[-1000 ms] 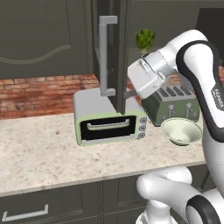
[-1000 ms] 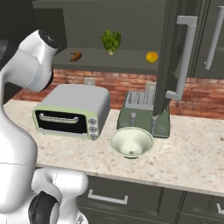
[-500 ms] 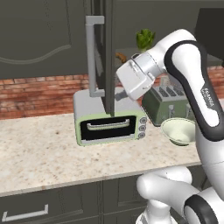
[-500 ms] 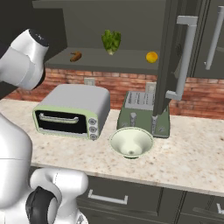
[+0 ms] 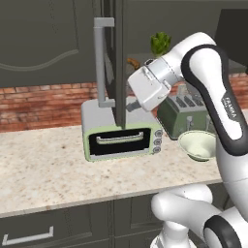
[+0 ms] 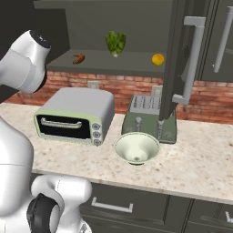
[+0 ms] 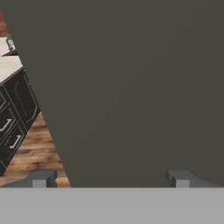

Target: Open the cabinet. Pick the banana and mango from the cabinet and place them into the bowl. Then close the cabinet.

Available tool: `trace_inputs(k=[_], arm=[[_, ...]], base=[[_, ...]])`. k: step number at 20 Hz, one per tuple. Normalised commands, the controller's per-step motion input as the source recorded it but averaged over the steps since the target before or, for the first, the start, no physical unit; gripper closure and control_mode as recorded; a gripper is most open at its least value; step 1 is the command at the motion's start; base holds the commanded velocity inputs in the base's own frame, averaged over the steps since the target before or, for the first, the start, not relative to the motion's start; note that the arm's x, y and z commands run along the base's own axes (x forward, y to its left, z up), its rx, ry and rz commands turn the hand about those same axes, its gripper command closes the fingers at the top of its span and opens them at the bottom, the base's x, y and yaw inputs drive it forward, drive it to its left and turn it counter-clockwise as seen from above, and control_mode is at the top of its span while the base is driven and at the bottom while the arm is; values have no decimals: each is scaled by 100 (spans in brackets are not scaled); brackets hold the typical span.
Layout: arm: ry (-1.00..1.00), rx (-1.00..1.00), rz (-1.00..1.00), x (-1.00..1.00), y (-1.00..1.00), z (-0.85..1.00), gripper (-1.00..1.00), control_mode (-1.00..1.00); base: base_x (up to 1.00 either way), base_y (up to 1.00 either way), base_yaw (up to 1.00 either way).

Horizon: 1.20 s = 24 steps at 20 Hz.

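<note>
Speckled stone counter (image 6: 205, 173) under a brick backsplash, carrying a pale-green toaster oven (image 6: 75, 116), a dark green toaster (image 6: 150, 117) and the cream-green bowl (image 6: 136, 148), sitting empty just in front of the toaster. Above, the cabinet (image 6: 136, 27) with both doors swung out, the left one edge-on in the left base view with its grey bar handle (image 5: 100, 63) facing outward. On the shelf: the banana (image 6: 78, 58) at the left end, long axis lying roughly along the shelf; a lettuce head (image 6: 115, 43) in the middle; the mango (image 6: 157, 59) towards the right, well apart from the banana.

Wrist parked close against the inner face of the left door, to judge from the hand view (a flat dark panel right across the fingers). Gripper (image 7: 109, 178) spread wide, its two tips well apart, nothing between them and, as far as can be told, the tips touching the door.

Opening step apparently done; no fruit in the bowl yet. Banana probably the nearer target: up and further into the cabinet from the hand, just past the door's edge, calling for a turn of the wrist away from the door and a grasp across the fruit's short width.
</note>
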Motion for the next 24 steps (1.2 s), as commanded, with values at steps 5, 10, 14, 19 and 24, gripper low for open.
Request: trace_inputs(k=[5, 10, 14, 19, 24], arm=[[-6, 0, 0, -4, -17, 0, -100, -100], [-3, 0, 0, -1, -39, 2, -100, -100], [0, 0, 0, 0, -38, 3, -100, -100], [0, 0, -1, 1, -32, 0, -100, -100], [0, 0, -10, 22, -29, -2, -100, -100]], base=[[0, 0, 0], [0, 0, 0], [0, 0, 0], [0, 0, 0], [0, 0, 0]])
